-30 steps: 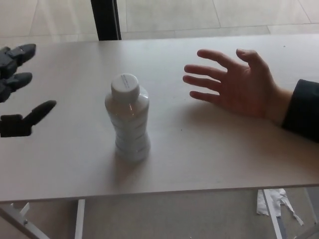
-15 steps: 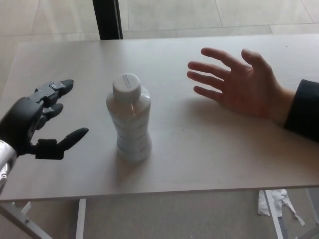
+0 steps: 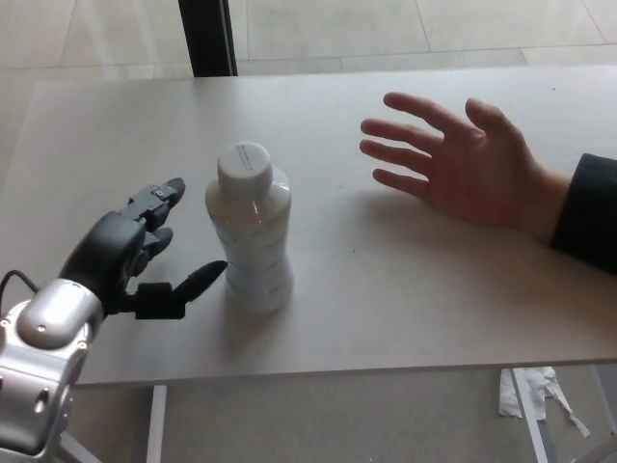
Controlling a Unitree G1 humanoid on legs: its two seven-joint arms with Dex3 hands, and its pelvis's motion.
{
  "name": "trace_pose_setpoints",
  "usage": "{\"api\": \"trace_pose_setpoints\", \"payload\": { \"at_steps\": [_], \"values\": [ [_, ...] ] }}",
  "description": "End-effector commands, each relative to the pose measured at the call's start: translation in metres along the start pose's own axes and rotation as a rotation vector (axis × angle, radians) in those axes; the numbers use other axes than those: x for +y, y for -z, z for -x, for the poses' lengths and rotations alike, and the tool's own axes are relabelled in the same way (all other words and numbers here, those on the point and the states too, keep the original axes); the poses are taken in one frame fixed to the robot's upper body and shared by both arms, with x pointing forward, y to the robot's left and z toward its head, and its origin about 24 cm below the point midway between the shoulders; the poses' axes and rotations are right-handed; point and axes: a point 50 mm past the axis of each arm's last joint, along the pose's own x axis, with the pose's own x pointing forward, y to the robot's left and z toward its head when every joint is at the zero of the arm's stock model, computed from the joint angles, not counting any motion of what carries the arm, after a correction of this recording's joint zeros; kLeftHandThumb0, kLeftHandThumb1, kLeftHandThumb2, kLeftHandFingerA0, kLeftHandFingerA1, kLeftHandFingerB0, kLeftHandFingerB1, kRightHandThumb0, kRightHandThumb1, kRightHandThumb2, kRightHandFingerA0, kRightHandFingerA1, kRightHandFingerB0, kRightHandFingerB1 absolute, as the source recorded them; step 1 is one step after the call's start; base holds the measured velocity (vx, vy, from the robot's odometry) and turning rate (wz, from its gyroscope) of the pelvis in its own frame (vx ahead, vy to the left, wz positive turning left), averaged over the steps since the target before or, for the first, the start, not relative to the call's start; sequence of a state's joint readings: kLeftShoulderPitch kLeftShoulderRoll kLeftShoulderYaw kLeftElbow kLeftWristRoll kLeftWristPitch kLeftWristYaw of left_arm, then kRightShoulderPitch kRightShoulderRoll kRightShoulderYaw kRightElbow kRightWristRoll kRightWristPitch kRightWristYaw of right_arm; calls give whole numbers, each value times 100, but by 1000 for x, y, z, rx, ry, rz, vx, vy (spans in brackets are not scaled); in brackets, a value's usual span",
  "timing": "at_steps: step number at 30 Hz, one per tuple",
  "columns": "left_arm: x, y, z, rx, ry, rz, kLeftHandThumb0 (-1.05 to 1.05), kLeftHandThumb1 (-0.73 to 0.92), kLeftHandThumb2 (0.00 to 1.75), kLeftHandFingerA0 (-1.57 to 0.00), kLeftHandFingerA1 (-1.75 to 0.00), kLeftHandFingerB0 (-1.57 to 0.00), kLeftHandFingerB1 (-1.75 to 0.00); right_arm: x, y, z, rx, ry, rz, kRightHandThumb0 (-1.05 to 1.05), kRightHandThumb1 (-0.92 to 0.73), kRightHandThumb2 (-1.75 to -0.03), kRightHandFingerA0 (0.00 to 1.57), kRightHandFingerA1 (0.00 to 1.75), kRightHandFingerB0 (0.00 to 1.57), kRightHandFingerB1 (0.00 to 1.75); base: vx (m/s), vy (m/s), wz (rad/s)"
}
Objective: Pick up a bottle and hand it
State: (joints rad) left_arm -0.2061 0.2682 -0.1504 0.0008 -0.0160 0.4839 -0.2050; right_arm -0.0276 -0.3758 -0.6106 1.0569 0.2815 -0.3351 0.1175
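Note:
A white plastic bottle [image 3: 249,231] with a white cap stands upright on the pale table [image 3: 405,299], left of centre. My left hand [image 3: 135,251] is just to its left, open, fingers spread toward the bottle. The thumb tip nearly touches the bottle's lower side; the upper fingers are a small gap away. A person's open hand [image 3: 463,159], palm up, rests over the table to the right, with a dark sleeve [image 3: 586,212] at the edge. My right hand does not show.
The table's front edge runs across the bottom of the picture, with white table legs [image 3: 154,424] below. A dark post [image 3: 205,37] stands behind the table's far edge. Crumpled white paper [image 3: 525,391] lies on the floor at lower right.
My left hand has moved right and down toward the bottle, from the picture's left edge to right beside it. The bottle and the person's hand have stayed put.

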Motion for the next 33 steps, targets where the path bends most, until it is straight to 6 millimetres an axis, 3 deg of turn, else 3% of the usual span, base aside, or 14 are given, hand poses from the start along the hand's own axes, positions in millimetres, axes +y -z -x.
{"api": "trace_pose_setpoints", "payload": {
  "at_steps": [1,3,5,9,11,12,18,22,25,27,28,29,30,33],
  "values": [
    [-2,1,-3,24,-46,-29,-89,49,88,0,-24,0,0,-5,-6,-2,-23,9,3,-105,-42,-80,93,143,22,145,0,0,0],
    [-10,-1,-6,3,-38,-40,-80,56,57,0,-40,0,-11,-3,-8,-2,-31,9,41,-105,-42,-84,81,155,19,147,0,0,0],
    [-22,-4,-10,-28,-18,-5,-96,52,94,0,-36,0,-1,-1,-10,-3,-31,11,17,-105,-40,-84,76,159,18,149,0,0,0],
    [-30,-13,-11,-62,9,81,-96,53,95,-1,-35,0,-1,3,-13,-4,-43,3,15,-105,-42,-82,82,155,19,145,0,0,0],
    [-34,-15,-11,-76,16,95,-86,59,59,0,-44,0,-8,3,-12,-4,-38,0,11,-105,-42,-83,75,158,20,143,0,0,0],
    [-38,-18,-12,-86,43,106,-98,53,97,0,-29,0,0,4,-13,-5,-43,4,1,-105,-41,-87,59,168,21,140,0,0,0],
    [-42,-18,-14,-77,22,89,-105,55,99,0,-16,0,-4,10,-13,-5,-40,-9,6,-105,-41,-85,87,149,20,148,0,0,0],
    [-40,-18,-18,-69,-34,93,-104,58,99,0,-13,0,-11,12,-12,-6,-36,-13,22,-105,-42,-83,78,153,17,145,0,0,0],
    [-45,-24,-22,-75,-218,143,-86,44,75,0,-42,0,0,15,-12,-6,-32,-17,-22,-105,-38,-85,52,168,25,138,0,0,0],
    [-51,-28,-27,-42,-411,195,-44,50,55,-27,-62,0,0,18,-13,-6,-37,-20,-5,-105,-37,-93,55,168,33,133,0,0,0],
    [-51,-28,-28,-43,-449,207,-33,55,56,-54,-108,0,0,19,-13,-6,-37,-21,-2,-105,-40,-85,72,154,19,144,0,0,0],
    [-52,-28,-28,-54,-478,214,-33,55,56,-54,-108,0,0,20,-13,-6,-38,-25,1,-105,-40,-85,72,154,19,144,0,0,0],
    [-53,-27,-29,-52,-512,187,-22,68,60,-90,-114,0,0,21,-13,-6,-41,-28,6,-105,-43,-82,70,155,18,140,0,0,0],
    [-57,-29,-34,-69,-598,98,-4,78,64,-100,-142,0,-26,23,-14,-5,-54,-25,15,-105,-42,-85,75,153,20,144,0,0,0]
  ]
}}
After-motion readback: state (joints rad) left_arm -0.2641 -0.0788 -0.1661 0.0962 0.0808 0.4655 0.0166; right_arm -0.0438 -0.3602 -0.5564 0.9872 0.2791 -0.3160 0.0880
